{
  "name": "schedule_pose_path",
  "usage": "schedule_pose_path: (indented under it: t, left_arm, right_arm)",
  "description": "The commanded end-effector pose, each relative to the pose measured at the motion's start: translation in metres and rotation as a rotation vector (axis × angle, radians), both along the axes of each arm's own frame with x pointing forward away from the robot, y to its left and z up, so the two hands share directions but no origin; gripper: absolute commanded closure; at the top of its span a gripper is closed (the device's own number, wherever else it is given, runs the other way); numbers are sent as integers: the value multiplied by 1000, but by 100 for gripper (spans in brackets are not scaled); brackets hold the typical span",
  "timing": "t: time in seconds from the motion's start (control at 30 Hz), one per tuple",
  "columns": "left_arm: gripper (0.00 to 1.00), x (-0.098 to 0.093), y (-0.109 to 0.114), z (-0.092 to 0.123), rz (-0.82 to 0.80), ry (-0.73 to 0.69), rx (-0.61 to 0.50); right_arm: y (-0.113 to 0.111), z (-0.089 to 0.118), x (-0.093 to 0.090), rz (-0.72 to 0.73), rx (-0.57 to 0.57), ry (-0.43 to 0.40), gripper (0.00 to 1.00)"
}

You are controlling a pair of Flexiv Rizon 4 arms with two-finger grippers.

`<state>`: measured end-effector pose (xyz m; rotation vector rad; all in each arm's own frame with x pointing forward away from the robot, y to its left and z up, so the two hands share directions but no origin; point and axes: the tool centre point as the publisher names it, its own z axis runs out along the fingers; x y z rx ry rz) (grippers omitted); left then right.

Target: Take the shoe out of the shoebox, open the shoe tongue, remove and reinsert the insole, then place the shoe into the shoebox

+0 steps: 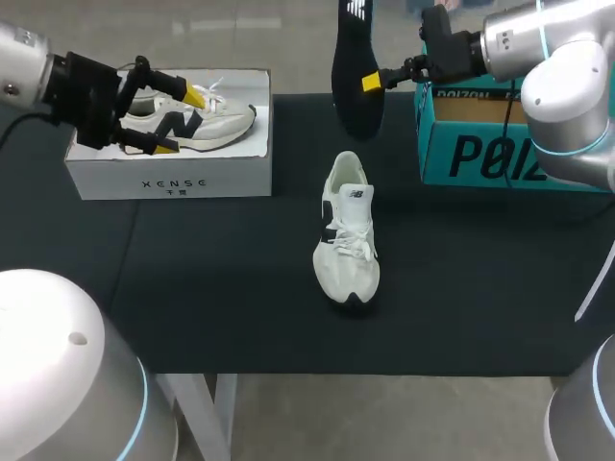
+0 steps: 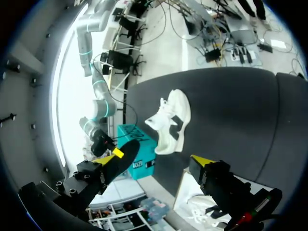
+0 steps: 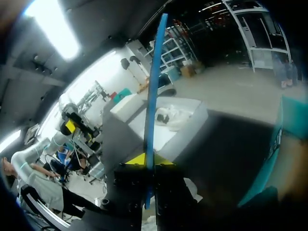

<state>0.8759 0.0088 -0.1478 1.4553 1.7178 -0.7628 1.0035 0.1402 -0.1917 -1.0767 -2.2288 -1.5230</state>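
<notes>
**Containers.** The white shoebox (image 1: 173, 178) is open-topped, with stiff card walls. It holds a pale shoe with dark side markings (image 1: 216, 125), lying on its side directly beneath the left gripper (image 1: 181, 122). That gripper's two yellow-tipped fingers stand well apart over the box and touch nothing. The teal box (image 1: 480, 154) sits just beneath and behind the right gripper (image 1: 371, 83); its contents cannot be seen.

**Task objects.** The right gripper is clamped on the insole (image 1: 354, 67), a thin, flat, dark, elongated piece. In the right wrist view the insole rises edge-on from between the yellow tips. The shoe (image 1: 348, 230) is white with dark side panels and white laces. It stands upright on its sole on the robot's side of the held insole, below the right gripper and well apart from the left one, between the two boxes. Neither gripper touches it.

**Surface.** Both boxes and the shoe rest on the table (image 1: 192, 288), which is covered in matte black cloth.
</notes>
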Motion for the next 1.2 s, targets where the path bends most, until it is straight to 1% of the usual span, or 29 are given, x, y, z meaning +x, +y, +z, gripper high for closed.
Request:
schedule_pose_path:
  t: [0.03, 0.17, 0.3, 0.4, 0.97, 1.0, 1.07, 1.13, 1.2]
  left_arm:
    - [0, 0, 0, 0, 0, 1, 4]
    - [0, 0, 0, 0, 0, 1, 4]
    - [0, 0, 0, 0, 0, 1, 4]
    - [0, 0, 0, 0, 0, 1, 4]
    - [0, 0, 0, 0, 0, 1, 4]
    - [0, 0, 0, 0, 0, 1, 4]
    - [0, 0, 0, 0, 0, 1, 4]
    - [0, 0, 0, 0, 0, 1, 4]
    - [0, 0, 0, 0, 0, 1, 4]
  right_arm:
    - [6, -12, -6, 15, -14, -18, 100]
    - [10, -22, -13, 26, -20, -24, 100]
    - [12, -29, -20, 36, -3, -11, 100]
    - [14, -36, -25, 57, -4, 31, 100]
    - [14, -36, -25, 57, -4, 31, 100]
    - [15, -41, -23, 53, 28, 38, 100]
    - [18, -47, -21, 43, 53, 21, 100]
    - [20, -55, -18, 46, 111, 29, 100]
    - [20, -61, -17, 39, 119, 37, 100]
